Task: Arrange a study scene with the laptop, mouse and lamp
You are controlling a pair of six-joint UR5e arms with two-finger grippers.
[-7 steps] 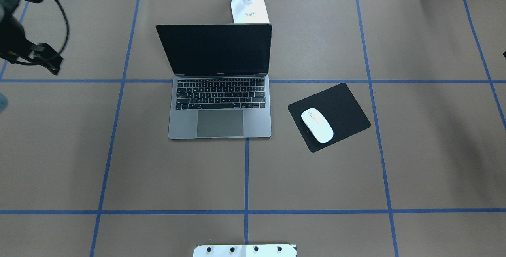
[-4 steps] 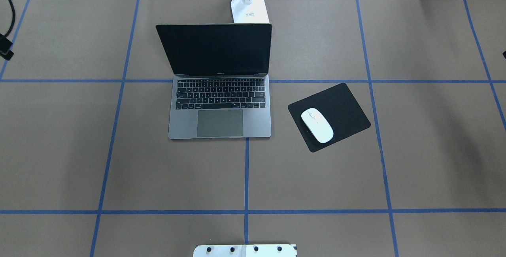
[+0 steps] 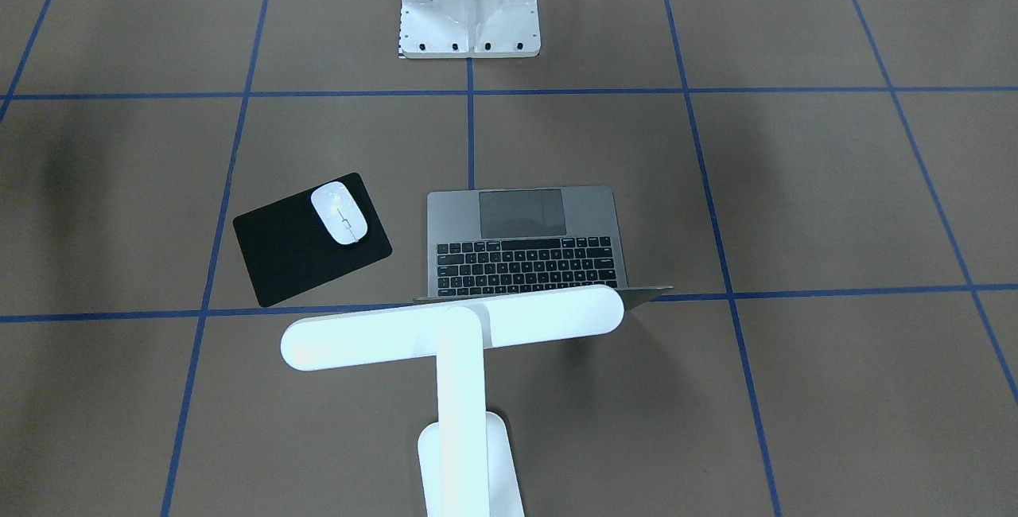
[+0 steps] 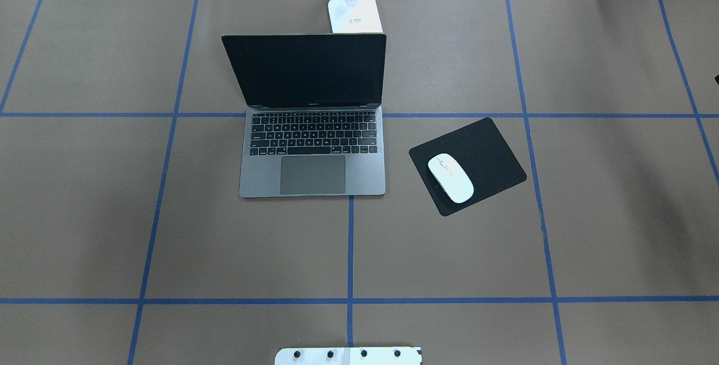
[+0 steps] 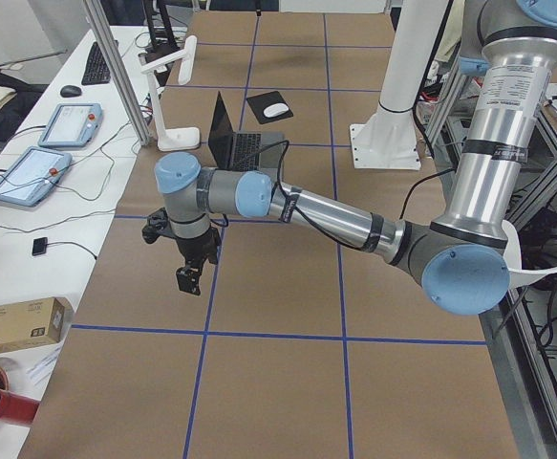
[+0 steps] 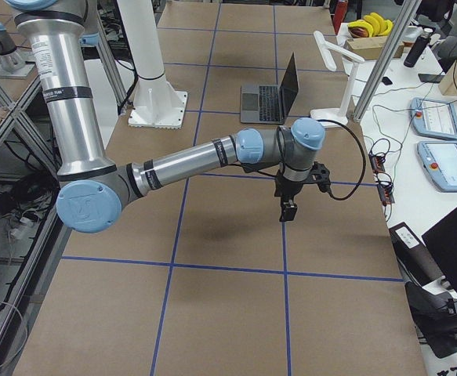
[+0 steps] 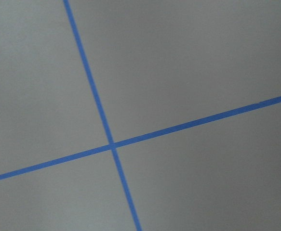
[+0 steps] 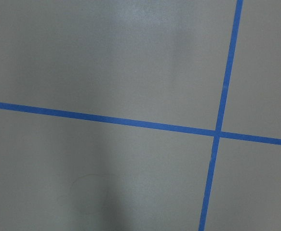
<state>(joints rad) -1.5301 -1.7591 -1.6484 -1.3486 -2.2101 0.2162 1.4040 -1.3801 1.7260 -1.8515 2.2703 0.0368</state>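
Read across the overhead view from the robot's left to its right. The left gripper [image 5: 188,279] hangs over bare table [image 4: 84,213], outside the overhead frame and well apart from the task's things. It appears only in a side view, but its fingers are apart. The laptop [image 4: 312,146] sits left of centre, its lid raised and its keyboard and trackpad facing the robot, as a user would want it. The lamp [image 3: 450,328] stands just behind the laptop's lid, near the table's far edge. Its horizontal bar stands behind the screen, higher than it, presumably to light the keys. The mouse [image 4: 450,177] rests on the black mat [image 4: 488,146], which lies askew just beside the laptop on the robot's right, within reach of a working hand. The right gripper [image 6: 288,213] hangs over bare table beyond the mat. It too shows only from the side, but it is open. Judged from this layout, the scene looks finished, with both arms clear, the left still moving.
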